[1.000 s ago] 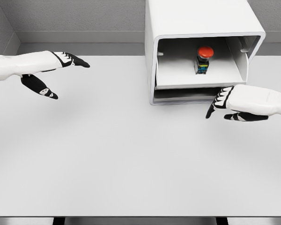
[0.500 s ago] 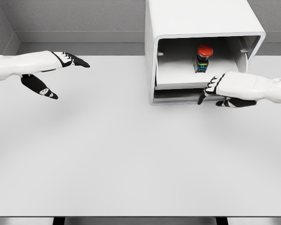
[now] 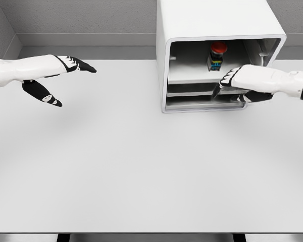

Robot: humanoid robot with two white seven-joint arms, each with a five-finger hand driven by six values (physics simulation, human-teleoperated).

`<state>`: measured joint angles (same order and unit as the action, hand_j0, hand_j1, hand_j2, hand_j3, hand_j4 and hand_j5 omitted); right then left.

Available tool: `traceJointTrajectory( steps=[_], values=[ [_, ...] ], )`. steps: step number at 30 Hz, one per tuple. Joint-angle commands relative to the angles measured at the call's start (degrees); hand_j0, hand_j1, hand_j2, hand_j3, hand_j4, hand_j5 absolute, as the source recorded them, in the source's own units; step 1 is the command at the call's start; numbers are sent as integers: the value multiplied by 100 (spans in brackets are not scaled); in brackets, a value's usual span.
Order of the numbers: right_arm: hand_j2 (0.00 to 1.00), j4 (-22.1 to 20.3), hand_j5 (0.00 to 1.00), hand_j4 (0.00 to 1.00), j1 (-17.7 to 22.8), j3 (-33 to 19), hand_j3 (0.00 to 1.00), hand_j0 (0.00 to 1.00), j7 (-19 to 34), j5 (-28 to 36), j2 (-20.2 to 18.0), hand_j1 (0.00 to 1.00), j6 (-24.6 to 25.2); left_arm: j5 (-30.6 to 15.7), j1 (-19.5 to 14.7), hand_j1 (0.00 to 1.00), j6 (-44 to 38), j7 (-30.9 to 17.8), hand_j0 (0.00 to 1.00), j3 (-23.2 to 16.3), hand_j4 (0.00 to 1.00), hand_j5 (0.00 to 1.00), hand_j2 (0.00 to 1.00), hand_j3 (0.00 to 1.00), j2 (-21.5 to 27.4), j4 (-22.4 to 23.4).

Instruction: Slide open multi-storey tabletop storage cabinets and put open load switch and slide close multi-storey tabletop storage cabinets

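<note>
The white storage cabinet [image 3: 192,22] stands at the back of the table, right of the middle, its front open. On its upper sliding tray [image 3: 192,79] stands the load switch [image 3: 217,54], a small dark body with a red round button on top. My right hand [image 3: 227,84] presses its black fingertips [image 3: 223,80] against the tray's front edge; the fingers are extended and hold nothing. The tray sits pushed well into the cabinet. My left hand [image 3: 73,70] hovers over the table's left side, fingers relaxed, empty.
A lower tray [image 3: 197,102] shows under the upper one, near the cabinet's base. The white table [image 3: 141,166] spreads in front of the cabinet. A grey wall runs behind it.
My right hand has risen to the upper tray's front edge and pushed it inward; the tray and the switch on it have slid back into the cabinet. The left arm has not moved.
</note>
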<state>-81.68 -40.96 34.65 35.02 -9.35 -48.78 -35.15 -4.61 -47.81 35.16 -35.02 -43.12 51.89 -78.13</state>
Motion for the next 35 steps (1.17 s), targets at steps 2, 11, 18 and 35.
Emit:
traceJointTrajectory(
  steps=[2,11,18,35],
  values=[
    [64,223,64,64,-26,42,64,64,-2,30,97,64,15,-40,0,100,-16,2,100,5,100,100,100,100,5,-1],
    [65,127,65,65,-176,130,65,65,-2,21,132,65,15,-40,0,100,-16,2,100,5,100,100,100,100,5,-1],
    [69,-1385,69,69,1476,-1794,69,69,-2,407,-1160,69,15,-49,131,100,-16,2,100,-4,100,100,100,100,14,8],
    [100,-1790,100,100,3085,-2261,100,100,-2,504,-1090,100,15,66,343,100,-16,2,100,-65,100,100,100,100,-74,-18]
  ],
)
